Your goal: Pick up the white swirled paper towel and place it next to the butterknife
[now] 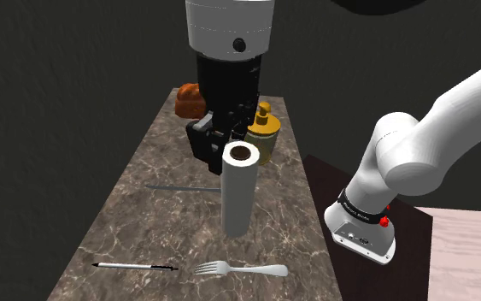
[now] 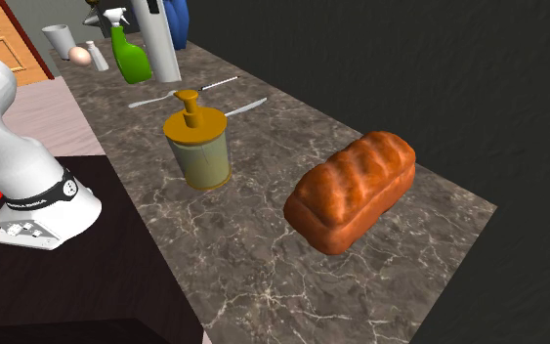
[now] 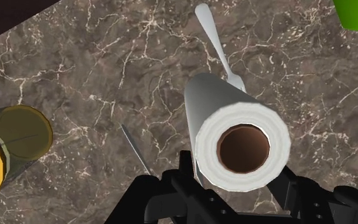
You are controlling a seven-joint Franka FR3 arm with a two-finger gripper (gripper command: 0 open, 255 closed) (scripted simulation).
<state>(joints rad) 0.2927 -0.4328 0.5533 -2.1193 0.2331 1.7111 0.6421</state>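
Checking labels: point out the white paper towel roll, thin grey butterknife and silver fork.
White paper towel roll [image 1: 235, 201], shoulder view, side wall.
Thin grey butterknife [image 1: 178, 188], shoulder view, mid-length.
Silver fork [image 1: 260, 270], shoulder view, handle.

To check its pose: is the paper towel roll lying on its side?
No, the shoulder view shows the paper towel roll upright, core opening facing up.

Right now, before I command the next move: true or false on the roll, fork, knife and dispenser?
1. The paper towel roll is upright. True.
2. The fork lies between the roll and the bread loaf. False: fork and loaf are on opposite sides of the roll.
3. The butterknife lies flat on the marble counter. True.
4. The soap dispenser is blue. False: it is mustard yellow.
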